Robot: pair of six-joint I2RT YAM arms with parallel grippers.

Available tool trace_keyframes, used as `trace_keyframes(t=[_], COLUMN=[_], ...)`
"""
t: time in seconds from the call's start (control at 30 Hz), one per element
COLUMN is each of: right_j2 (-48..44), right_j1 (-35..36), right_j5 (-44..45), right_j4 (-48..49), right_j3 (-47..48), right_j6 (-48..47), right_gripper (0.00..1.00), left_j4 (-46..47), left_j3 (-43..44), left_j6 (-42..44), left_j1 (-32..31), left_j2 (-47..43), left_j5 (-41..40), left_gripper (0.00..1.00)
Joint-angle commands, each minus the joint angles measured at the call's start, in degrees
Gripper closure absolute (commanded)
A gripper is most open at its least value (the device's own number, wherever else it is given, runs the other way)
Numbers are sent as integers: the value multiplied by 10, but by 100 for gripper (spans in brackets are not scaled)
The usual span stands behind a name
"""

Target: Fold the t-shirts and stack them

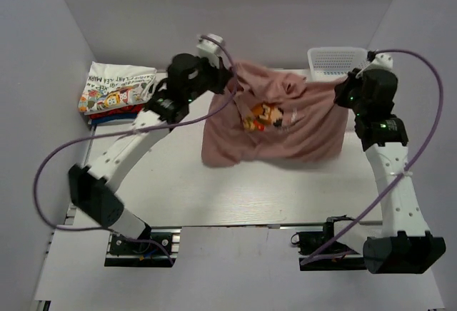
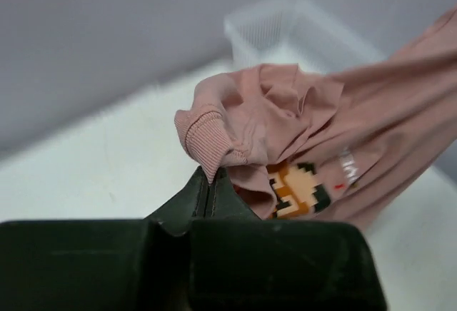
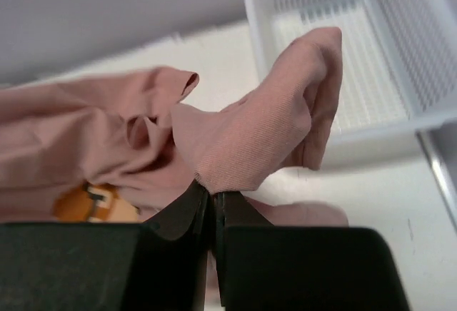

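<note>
Top view: pink tee (image 1: 285,122) hangs between both arms, upper edge lifted, lower part draped on the bench (image 1: 214,197), print up. Left hand (image 1: 232,75) pinches the top-left corner. Right hand (image 1: 343,95) pinches the top-right edge, just beside the basket (image 1: 335,59). Folded stack (image 1: 114,95) sits at the bench's far left, well apart from the tee. Cloth between the hands is bunched and wrinkled, not flat. Risk: laid down like this, creases get locked in and the fold comes out crooked, so the tee won't sit square on the stack.

Left wrist view: fingers closed tight on a thin bit of pink cloth right under a ribbed band (image 2: 203,136); can't tell if it's sleeve or neck. Bite looks small. Risk: if the arms pull apart to spread the tee, the cloth slips out and that side drops. A grip on the wrong edge would also make the tee hang skewed.

Right wrist view: fingers closed on a fold of the tee, with a loose flap (image 3: 285,111) standing above the tips. Basket is close behind. Risk: moving back or sideways, the hand or flap catches the basket rim, drags it, or leaves cloth over it.
</note>
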Motion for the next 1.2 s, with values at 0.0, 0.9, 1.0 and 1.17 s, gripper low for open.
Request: trace_keyframes(t=[0.0,0.9,1.0,1.17], right_j2=[-51,4,81,285], right_j1=[3,0,4,27], right_j5=[-37,-59,-145,-106], right_j4=[30,63,113,8], right_j3=[86,82,6,66], right_j6=[-37,-13,10,-31], right_gripper=[100,100,100,82], left_j4=[81,-44,-118,-228], left_j3=[-5,-54,-84,-30], left_j6=[-6,-8,-110,-211], left_j1=[-2,14,49,141], left_j2=[-120,-244,-135,63], left_j5=[-66,-537,-521,-418], left_gripper=[100,100,100,26])
